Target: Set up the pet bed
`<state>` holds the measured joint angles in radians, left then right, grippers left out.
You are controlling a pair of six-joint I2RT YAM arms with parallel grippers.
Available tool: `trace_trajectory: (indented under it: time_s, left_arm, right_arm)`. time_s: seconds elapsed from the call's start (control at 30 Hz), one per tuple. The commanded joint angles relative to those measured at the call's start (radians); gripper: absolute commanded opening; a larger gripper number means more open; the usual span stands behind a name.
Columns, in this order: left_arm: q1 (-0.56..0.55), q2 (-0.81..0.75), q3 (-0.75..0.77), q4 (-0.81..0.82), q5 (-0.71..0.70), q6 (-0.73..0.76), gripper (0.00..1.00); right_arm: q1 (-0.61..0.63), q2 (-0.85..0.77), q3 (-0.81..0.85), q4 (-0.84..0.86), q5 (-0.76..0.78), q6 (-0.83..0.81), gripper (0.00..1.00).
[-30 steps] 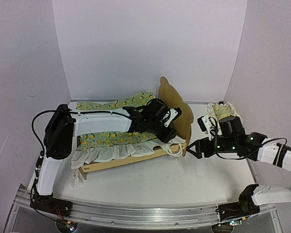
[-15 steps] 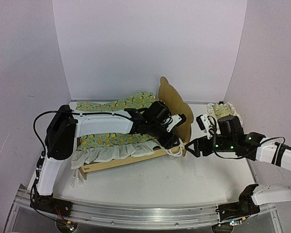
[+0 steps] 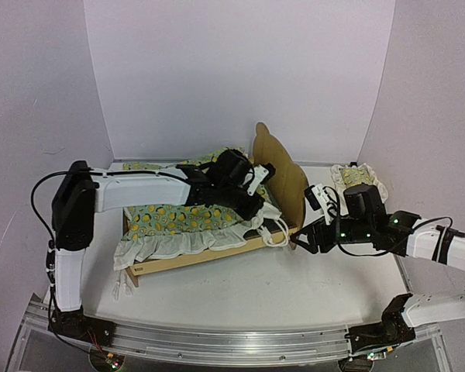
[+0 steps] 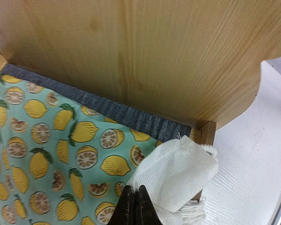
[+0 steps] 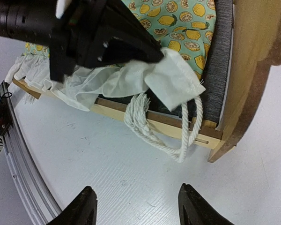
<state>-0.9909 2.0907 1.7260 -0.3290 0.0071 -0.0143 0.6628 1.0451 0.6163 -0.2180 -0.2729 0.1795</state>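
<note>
Pet bed [image 3: 190, 260]: mid-table, slightly left of centre, headboard [image 3: 283, 182] at the R arm's end. Lemon-print blanket [image 3: 182, 218] draped over it, white ruffle hanging past the near rail. Mattress pad [image 4: 131, 115] visible only as a dark strip betw. blanket edge & headboard.

Step in hand, by the look of it: dressing the bed, i.e. pulling the blanket's front corner up toward the headboard.

- L gripper [image 4: 135, 205]: clamped tight on the white ruffle corner [image 4: 178, 173], right by the near post [image 4: 203, 133].
- R gripper [image 5: 140, 206]: spread wide, nothing betw. the fingers, hovering over bare table [image 5: 107, 187] just beside that same bed corner, not touching it.
- Pillow [image 3: 356, 177]: apart at back right, near the wall, not on the bed yet.

Next, prob.:

- Draw the corner on to close the dark gap, lay it flat, let go w/o dragging cloth back.
- Then fetch the pillow w/ the R arm & set it against the headboard.

Calls for a slow pull: light-looking frame, liable to slide. Watch the white cord [image 5: 178, 140] looping off the rail, a likely snag. Can't tell whether the blanket's far corner is squared, as it's hidden behind the L arm.
</note>
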Motion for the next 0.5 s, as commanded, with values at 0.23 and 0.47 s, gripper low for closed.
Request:
trace_trajectory:
  time_s: [0.23,0.47]
  left_arm:
    - [0.046,-0.348,-0.207,0.253,0.084,-0.1,0.0]
    - [0.047,-0.382,-0.209,0.275,0.102,-0.101,0.0]
  right_arm:
    - [0.054,0.108,0.141,0.207,0.107,-0.005,0.4]
    - [0.06,0.229,0.197,0.268,0.034,-0.158,0.36]
